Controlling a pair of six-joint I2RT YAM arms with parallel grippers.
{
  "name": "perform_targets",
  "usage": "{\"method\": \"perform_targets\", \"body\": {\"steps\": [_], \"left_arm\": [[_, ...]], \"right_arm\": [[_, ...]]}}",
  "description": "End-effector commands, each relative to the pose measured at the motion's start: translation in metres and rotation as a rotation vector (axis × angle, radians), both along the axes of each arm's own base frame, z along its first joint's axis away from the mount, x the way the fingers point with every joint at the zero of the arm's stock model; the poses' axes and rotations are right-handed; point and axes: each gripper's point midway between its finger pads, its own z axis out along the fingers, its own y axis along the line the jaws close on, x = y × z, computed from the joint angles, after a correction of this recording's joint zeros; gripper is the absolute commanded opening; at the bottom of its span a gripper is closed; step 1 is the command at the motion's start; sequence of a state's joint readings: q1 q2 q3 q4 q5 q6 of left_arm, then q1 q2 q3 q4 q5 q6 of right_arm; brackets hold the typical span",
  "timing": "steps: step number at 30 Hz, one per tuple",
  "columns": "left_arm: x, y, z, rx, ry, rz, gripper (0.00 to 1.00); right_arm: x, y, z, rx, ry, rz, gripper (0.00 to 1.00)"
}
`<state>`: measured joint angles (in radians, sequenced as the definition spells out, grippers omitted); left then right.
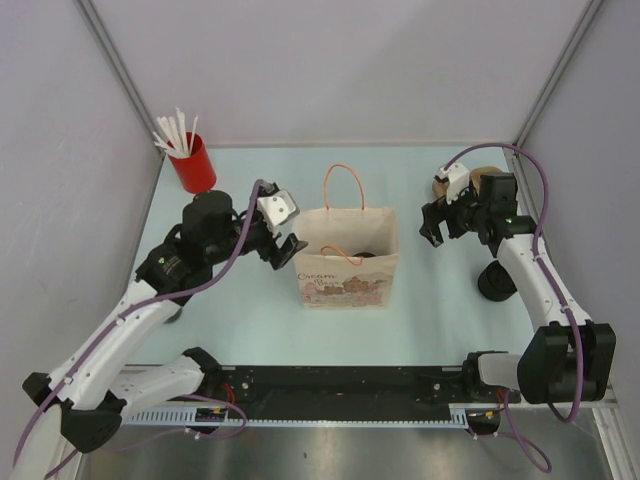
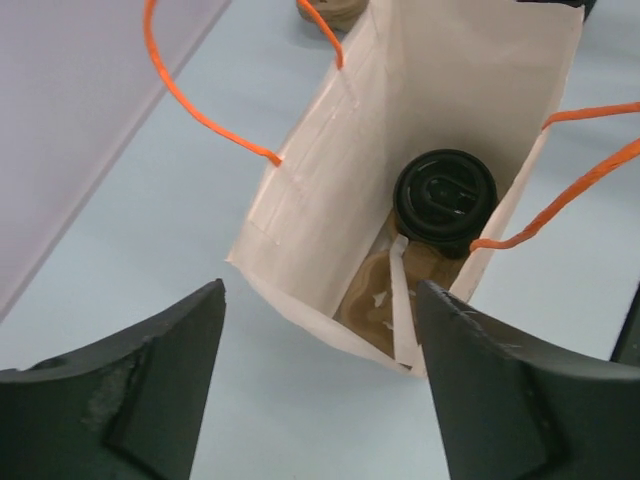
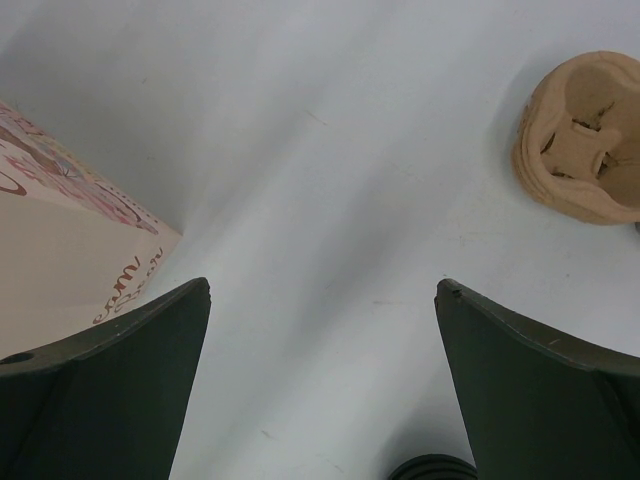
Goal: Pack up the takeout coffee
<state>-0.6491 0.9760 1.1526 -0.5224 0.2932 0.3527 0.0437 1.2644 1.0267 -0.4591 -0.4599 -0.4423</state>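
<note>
The takeout coffee (image 2: 445,195), a dark round cup seen from above, stands inside the open paper bag (image 2: 330,170), on a brown cardboard piece (image 2: 375,300) at the bag's bottom. In the top view only a dark patch of the coffee (image 1: 360,253) shows in the mouth of the bag (image 1: 345,270), which stands upright mid-table with orange handles. My left gripper (image 2: 318,288) hangs open just outside the bag's left rim, with nothing between its fingers; the top view shows the left gripper (image 1: 285,250) beside the bag. To the right of the bag, my right gripper (image 1: 432,228) is wide open over bare table, seen also in the right wrist view (image 3: 322,290).
A red cup of white straws (image 1: 192,160) stands at the back left. A brown moulded cup carrier (image 1: 482,180) (image 3: 590,140) lies at the back right, behind the right gripper. A squat black round piece (image 1: 497,280) (image 3: 435,468) sits by the right arm.
</note>
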Motion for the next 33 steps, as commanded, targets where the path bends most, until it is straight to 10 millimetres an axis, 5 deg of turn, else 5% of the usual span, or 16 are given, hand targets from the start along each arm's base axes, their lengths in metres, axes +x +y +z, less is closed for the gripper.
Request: {"method": "perform_targets", "body": {"steps": [1, 5, 10, 17, 25, 33], "left_arm": [[0.009, 0.018, 0.038, -0.054, -0.103, 0.082, 0.86], [0.017, 0.033, 0.049, -0.084, -0.132, 0.153, 0.99], [0.04, 0.061, 0.059, -0.122, -0.158, 0.279, 0.99], [0.088, 0.097, 0.037, -0.155, -0.034, 0.44, 0.99], [0.139, 0.164, 0.002, -0.277, 0.165, 0.637, 1.0], [0.14, 0.217, 0.019, -0.363, 0.142, 0.722, 0.99]], "right_arm": [[-0.001, -0.001, 0.002, 0.0, -0.007, 0.005, 1.0], [-0.001, -0.001, 0.001, 0.001, -0.002, 0.006, 1.0], [-0.001, -0.001, 0.002, 0.003, -0.004, 0.003, 1.0], [-0.002, -0.001, 0.005, 0.012, -0.009, 0.006, 1.0], [-0.002, -0.003, 0.007, 0.017, -0.014, -0.002, 1.0], [0.009, -0.018, 0.038, 0.064, -0.103, -0.158, 1.0]]}}
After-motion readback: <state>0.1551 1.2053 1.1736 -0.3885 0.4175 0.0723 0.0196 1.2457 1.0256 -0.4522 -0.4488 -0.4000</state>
